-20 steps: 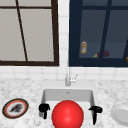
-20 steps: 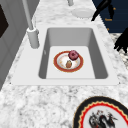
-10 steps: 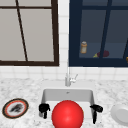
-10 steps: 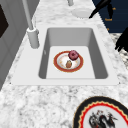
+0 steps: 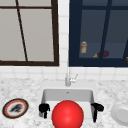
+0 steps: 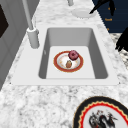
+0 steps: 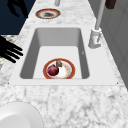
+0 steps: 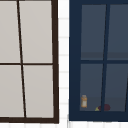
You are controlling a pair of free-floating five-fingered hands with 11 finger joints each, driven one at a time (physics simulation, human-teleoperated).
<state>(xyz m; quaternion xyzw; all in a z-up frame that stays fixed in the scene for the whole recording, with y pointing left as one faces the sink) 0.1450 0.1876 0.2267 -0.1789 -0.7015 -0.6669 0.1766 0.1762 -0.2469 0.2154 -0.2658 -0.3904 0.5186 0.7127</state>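
Observation:
A red-rimmed plate point(image 6: 68, 61) point(image 7: 59, 68) lies on the floor of the white sink point(image 5: 50, 96). It carries a dark red fruit point(image 6: 73, 54) point(image 7: 52, 70) and a small brown piece point(image 6: 68, 64). My left hand point(image 5: 44, 108) point(image 6: 123, 40) point(image 7: 17, 7) hovers at the sink's front left corner with its fingers relaxed, holding nothing. At the front right corner my right hand point(image 5: 97, 108) point(image 6: 102, 4) point(image 7: 8, 50) hangs open, its fingers straight. Between the two hands in the front view is a red ball point(image 5: 67, 115), in front of the sink's front edge.
A patterned plate with a black and red rim point(image 5: 15, 108) point(image 6: 100, 116) point(image 7: 47, 13) lies on the marble counter left of the sink. A plain white plate point(image 5: 121, 113) point(image 7: 17, 116) point(image 6: 82, 12) lies to its right. The faucet point(image 5: 68, 77) point(image 6: 32, 35) point(image 7: 95, 37) stands behind the basin. Behind the dark blue window are a bottle point(image 5: 83, 47) point(image 8: 84, 101) and a dark red thing point(image 5: 103, 53).

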